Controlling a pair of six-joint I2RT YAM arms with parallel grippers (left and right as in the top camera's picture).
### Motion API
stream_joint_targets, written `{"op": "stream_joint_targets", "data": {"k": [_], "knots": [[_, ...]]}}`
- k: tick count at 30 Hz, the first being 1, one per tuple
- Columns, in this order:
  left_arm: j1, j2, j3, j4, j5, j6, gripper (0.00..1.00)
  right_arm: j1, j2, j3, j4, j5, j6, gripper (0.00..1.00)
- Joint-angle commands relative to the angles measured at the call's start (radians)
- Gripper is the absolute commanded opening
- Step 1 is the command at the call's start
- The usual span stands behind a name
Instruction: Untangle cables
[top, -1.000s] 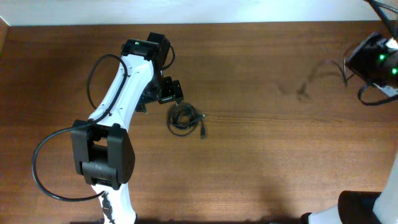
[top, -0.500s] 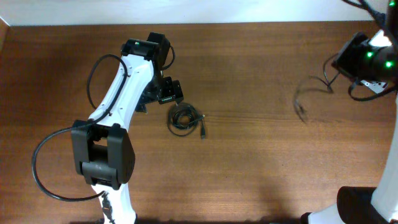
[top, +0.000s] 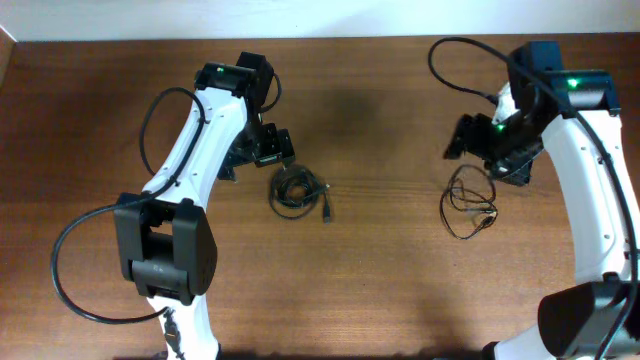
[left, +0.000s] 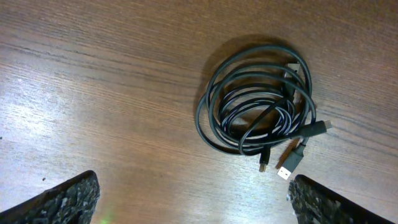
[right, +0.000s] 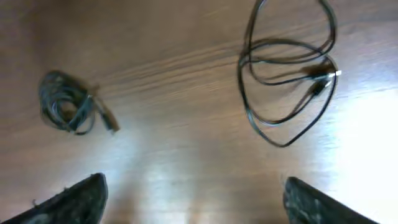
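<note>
A tight coil of thin black cables (top: 293, 191) with small plug ends lies left of the table's middle; it fills the upper right of the left wrist view, cables (left: 283, 118). My left gripper (top: 258, 158) hovers just up-left of it, open and empty (left: 194, 186). One more cable (top: 487, 212) lies in loose loops on the right side of the table. My right gripper (top: 490, 152) hangs open just above those loops, touching nothing. In the right wrist view the loose cable (right: 320, 74) sits at upper right, the coil (right: 62, 102) far left, the gripper (right: 193, 186) empty.
The brown wooden table (top: 390, 280) ends at a pale wall along the top edge. Thick black arm cables (top: 150, 125) arch beside the left arm and above the right arm (top: 460, 50).
My right arm swung in from the far right edge with a thin cable dangling, set it on the table and opened. The left arm and the coil stayed put.
</note>
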Motion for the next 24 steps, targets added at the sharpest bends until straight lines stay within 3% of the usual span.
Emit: {"op": "stream_joint_targets", "data": {"k": [1, 5, 9, 12, 16, 20, 24], "knots": [[-0.003, 0.005, 0.003, -0.001, -0.006, -0.009, 0.99, -0.062, -0.016, 0.163, -0.072, -0.003, -0.061, 0.98], [-0.003, 0.005, 0.003, -0.001, -0.006, -0.009, 0.99, -0.293, -0.016, 0.396, -0.175, 0.203, -0.06, 0.98], [-0.003, 0.005, 0.003, 0.008, 0.032, -0.01, 0.99, -0.493, -0.013, 0.404, -0.179, 0.214, -0.06, 0.98], [-0.003, 0.005, 0.003, 0.009, 0.26, -0.009, 0.99, -0.568, -0.013, 0.404, -0.179, 0.214, -0.06, 0.98], [-0.098, 0.005, 0.003, 0.192, 0.652, 0.015, 0.99, -0.573, -0.013, 0.404, -0.179, 0.214, -0.06, 0.98], [-0.312, 0.009, 0.003, 0.349, 0.578, -0.12, 0.99, -0.571, -0.013, 0.404, -0.179, 0.214, -0.06, 0.98], [-0.501, 0.013, 0.003, 0.525, 0.378, -0.383, 0.95, -0.571, -0.013, 0.404, -0.179, 0.214, -0.06, 0.98]]}}
